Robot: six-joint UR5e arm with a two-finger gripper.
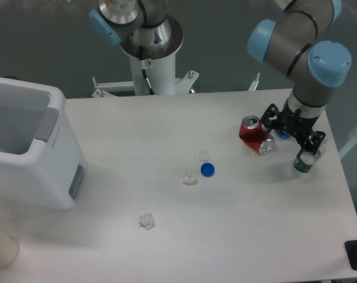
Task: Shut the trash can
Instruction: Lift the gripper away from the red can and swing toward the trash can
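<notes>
Camera, trash can (pixel 33 150) open, inside seemingly bare, claw (pixel 290 134) spread

White table (pixel 237 236) carries trash can (pixel 33 153), red cans (pixel 254 134), caps (pixel 207 170).

light: bright, even | shadows: faint | focus: slightly soft | bottom-left: perhaps overexposed

From my remote station, the large white boxy plastic trash can (pixel 33 153) ran off the left edge, so I couldn't see its far side or any lid. The black two-finger gripper (pixel 290 132) hid most of a blue object (pixel 282 135) behind it. Its jaws gripped nothing. The small white crumpled scrap (pixel 147 221) was too small to identify.
</notes>
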